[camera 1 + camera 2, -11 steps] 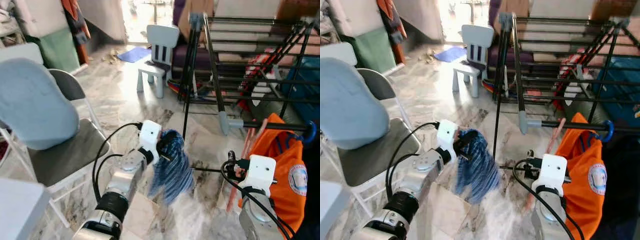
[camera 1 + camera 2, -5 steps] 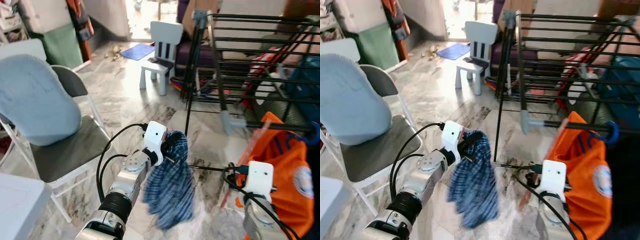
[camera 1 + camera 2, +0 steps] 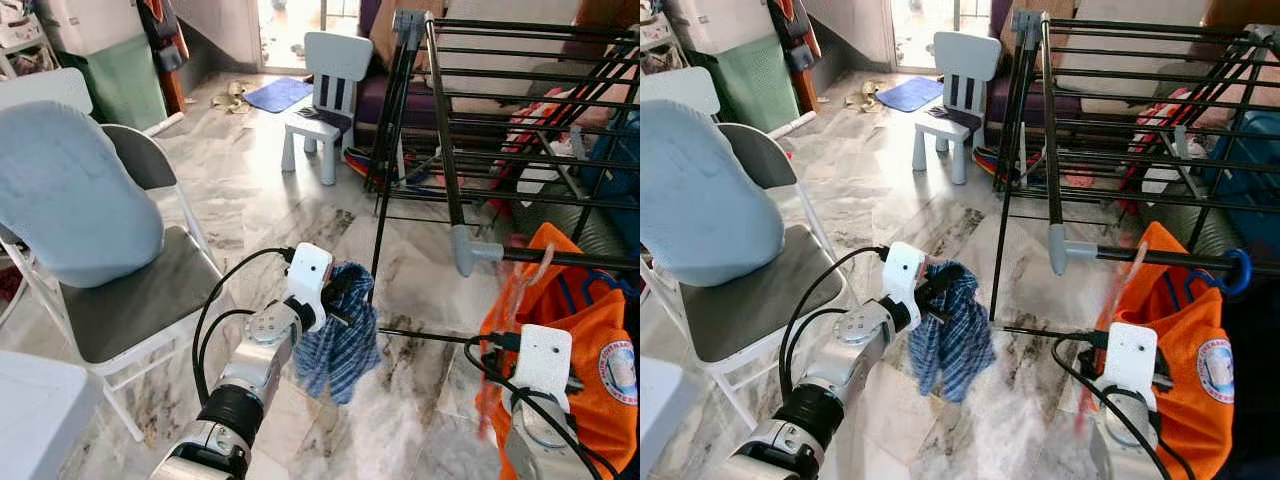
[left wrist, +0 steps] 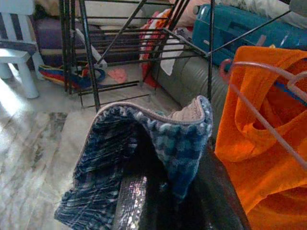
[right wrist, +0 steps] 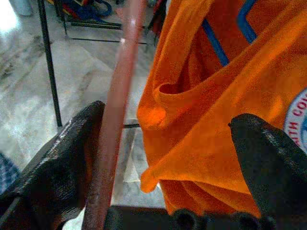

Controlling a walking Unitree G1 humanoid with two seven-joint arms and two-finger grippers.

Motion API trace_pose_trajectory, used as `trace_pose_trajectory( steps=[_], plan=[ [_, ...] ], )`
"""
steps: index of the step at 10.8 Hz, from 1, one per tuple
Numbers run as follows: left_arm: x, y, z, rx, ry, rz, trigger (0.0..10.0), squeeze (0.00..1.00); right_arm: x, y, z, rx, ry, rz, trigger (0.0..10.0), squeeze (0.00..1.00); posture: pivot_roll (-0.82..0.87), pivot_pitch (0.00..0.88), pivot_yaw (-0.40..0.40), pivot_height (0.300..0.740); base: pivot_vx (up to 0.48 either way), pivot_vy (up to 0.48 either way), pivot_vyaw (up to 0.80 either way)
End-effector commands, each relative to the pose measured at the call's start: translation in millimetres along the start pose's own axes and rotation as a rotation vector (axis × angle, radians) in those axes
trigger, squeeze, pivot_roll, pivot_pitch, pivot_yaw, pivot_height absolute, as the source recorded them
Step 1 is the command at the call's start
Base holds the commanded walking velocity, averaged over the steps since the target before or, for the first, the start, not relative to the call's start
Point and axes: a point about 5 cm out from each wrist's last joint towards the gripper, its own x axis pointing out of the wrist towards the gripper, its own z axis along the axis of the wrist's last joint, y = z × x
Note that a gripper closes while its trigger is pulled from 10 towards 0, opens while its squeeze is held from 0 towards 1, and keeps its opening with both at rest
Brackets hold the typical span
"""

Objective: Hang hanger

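Observation:
My left gripper (image 3: 338,296) is shut on a blue plaid cloth (image 3: 340,345), which hangs from it above the marble floor, beside the front leg of the black drying rack (image 3: 440,120). A pink hanger (image 3: 518,300), blurred, slants in front of an orange shirt (image 3: 590,320) that hangs from the rack's front rail (image 3: 560,258). My right gripper (image 5: 172,143) is open at the shirt, low at the right. The hanger's rod (image 5: 115,120) lies against one of its fingers (image 5: 67,158); the other finger (image 5: 273,158) is over the orange fabric.
A folding chair with a pale blue cushion (image 3: 70,190) stands on the left. A small white child's chair (image 3: 325,80) is farther back. Clothes and a blue case (image 4: 249,28) lie under and behind the rack. Open marble floor lies between the chairs and the rack.
The camera has shifted. The blue cloth hung long half a second ago and now hangs shorter and bunched. My right arm has moved right and the pink hanger has swung with it.

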Motion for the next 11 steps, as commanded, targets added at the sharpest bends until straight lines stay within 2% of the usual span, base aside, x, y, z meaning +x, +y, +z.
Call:
trace_pose_trajectory(
  steps=[1, 3, 5, 10, 11],
  plan=[
    [1.0, -0.3, 4.6, 0.01, -0.013, 0.004, 10.0, 0.0, -0.2, -3.3, 1.1, 0.009, 0.001, -0.018, 10.0, 0.0, -0.06, 0.0, -0.03, 0.74, 0.0, 0.0, 0.0],
    [1.1, 0.0, 4.8, 0.013, -0.012, 0.004, 10.0, 0.0, -2.1, -1.4, 7.2, 0.022, -0.042, -0.015, 10.0, 0.0, -0.06, 0.0, -0.028, 0.74, 0.0, 0.0, 0.0],
    [1.5, 0.1, 5.2, 0.017, -0.01, 0.005, 10.0, 0.0, -2.4, -7.5, 4.7, 0.017, -0.033, -0.06, 10.0, 0.0, -0.06, 0.0, -0.024, 0.74, 0.0, 0.0, 0.0],
    [3.1, -1.0, 5.2, 0.02, -0.005, 0.01, 10.0, 0.0, 8.2, 2.0, 13.3, 0.025, -0.034, 0.11, 10.0, 0.0, -0.06, 0.0, -0.026, 0.74, 0.0, 0.0, 0.0],
    [3.2, -1.3, 5.0, 0.019, -0.004, 0.011, 10.0, 0.0, 11.1, -0.8, 14.8, 0.022, -0.033, 0.104, 0.0, 0.0, -0.06, 0.0, -0.026, 0.74, 0.0, 0.0, 0.0]
  ],
)
